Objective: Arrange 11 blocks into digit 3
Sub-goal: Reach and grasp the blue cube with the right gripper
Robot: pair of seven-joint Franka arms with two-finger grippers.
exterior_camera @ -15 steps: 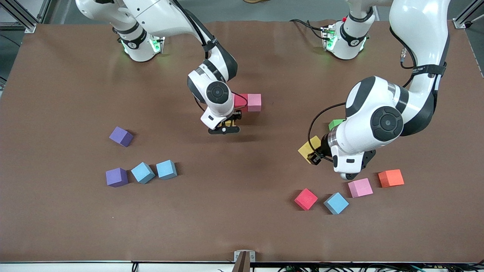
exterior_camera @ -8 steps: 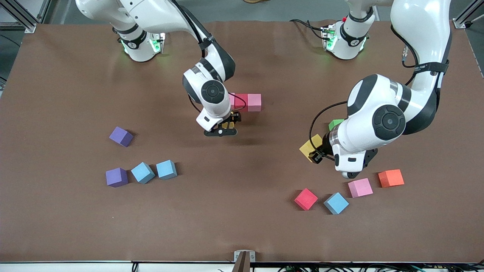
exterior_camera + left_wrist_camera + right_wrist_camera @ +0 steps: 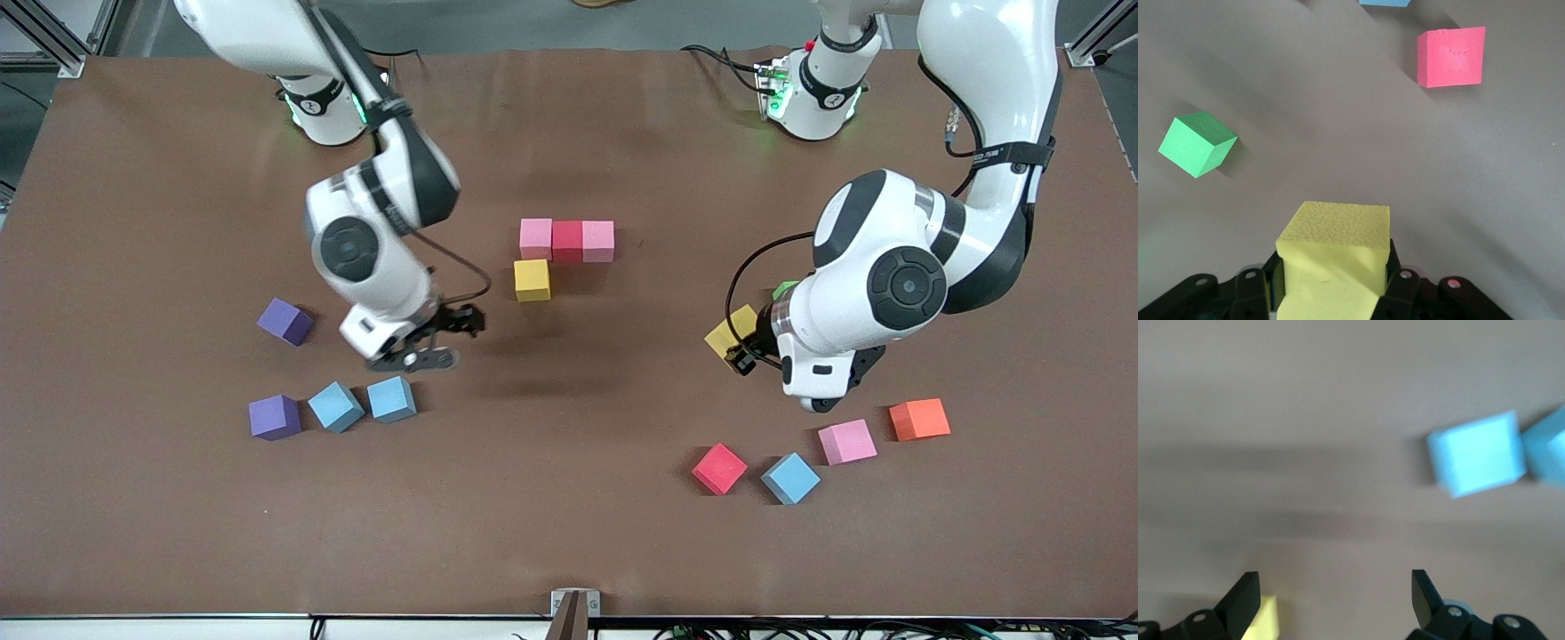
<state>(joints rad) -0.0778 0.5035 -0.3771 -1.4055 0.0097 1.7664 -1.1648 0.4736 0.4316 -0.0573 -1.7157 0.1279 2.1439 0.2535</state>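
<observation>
No legible text, labels or numbers; small print on the left arm's black band [image 3: 1013,160] is unreadable.

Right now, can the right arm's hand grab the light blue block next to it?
Probably yes: the right hand is open and empty, up above the table beside the nearest light blue block, with nothing between them.

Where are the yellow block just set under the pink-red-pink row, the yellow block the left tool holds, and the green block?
placed yellow block [image 3: 532,279], front view, top face.
held yellow block [image 3: 1335,235], left wrist view, top face between the left tool's fingers.
green block [image 3: 1197,143], left wrist view, centre.
</observation>
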